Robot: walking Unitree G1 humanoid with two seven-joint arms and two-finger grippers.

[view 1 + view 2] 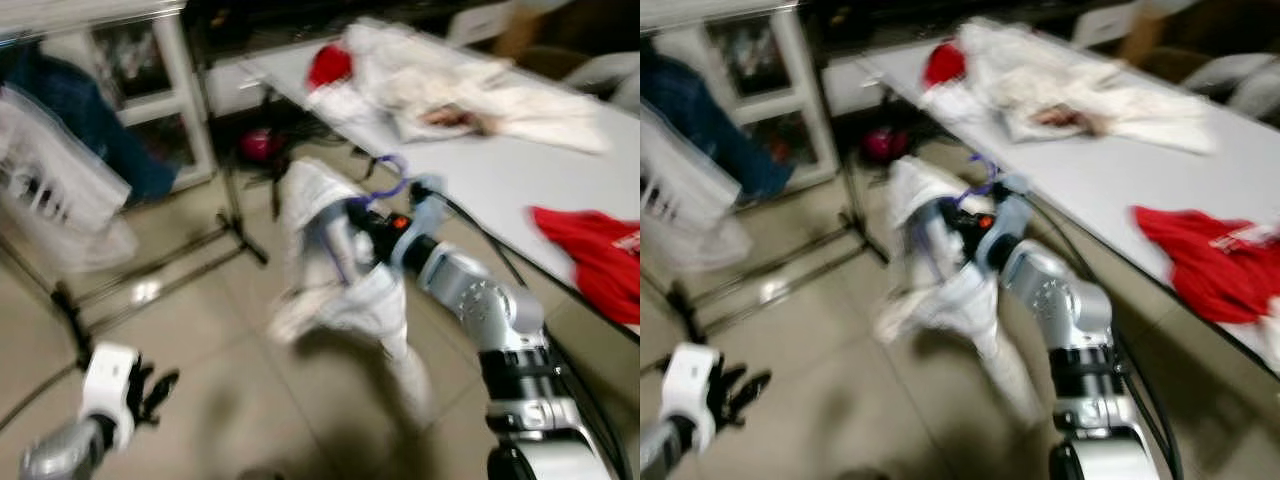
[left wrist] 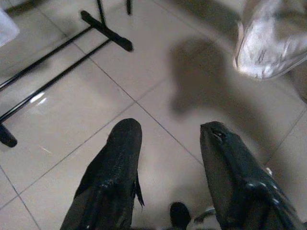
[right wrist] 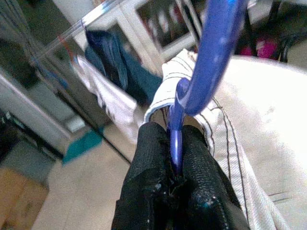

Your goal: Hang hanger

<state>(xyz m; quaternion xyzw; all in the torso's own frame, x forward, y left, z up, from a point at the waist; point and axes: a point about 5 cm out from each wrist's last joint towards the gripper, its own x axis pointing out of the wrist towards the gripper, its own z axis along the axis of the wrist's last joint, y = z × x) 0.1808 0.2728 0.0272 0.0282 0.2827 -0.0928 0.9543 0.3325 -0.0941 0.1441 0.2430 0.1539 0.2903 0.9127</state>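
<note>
- Right gripper point(image 3: 175, 165): the two black fingers are clamped tight on the stem of a blue-purple plastic hanger point(image 3: 211, 52), just below its hook; the hook curves up and away from the fingertips.
- A white, thin-striped fabric garment point(image 1: 345, 265) hangs on that hanger, held in mid-air over the tiled floor, between the long white bench point(image 1: 500, 170) and the black metal clothes rack point(image 1: 150, 270).
- Handling, as judged: hanger looks light and stiff, but smooth plastic could twist or slip in a two-finger pinch. The garment is soft and drapes loose, so it will likely swing when the arm moves and pull the load off-centre.
- Best hold looks like where it is now, the neck under the hook: this leaves the hook free to go over a rail. Gripping cloth would not control the hook.
- Risk: swinging hem could snag the rack's legs; a shoulder may slide off the hanger if tilted.
- Left gripper point(image 2: 170, 158): fingers spread apart, empty, high above the floor tiles, idle.
- Rack already carries a dark blue garment point(image 1: 90, 120) and a white one point(image 1: 55, 175).
- Bench holds a crumpled red cloth point(image 1: 595, 250) and a pale heap of clothes point(image 1: 440, 85).
- Writing: head views blurred; no brand, label or text readable anywhere.
</note>
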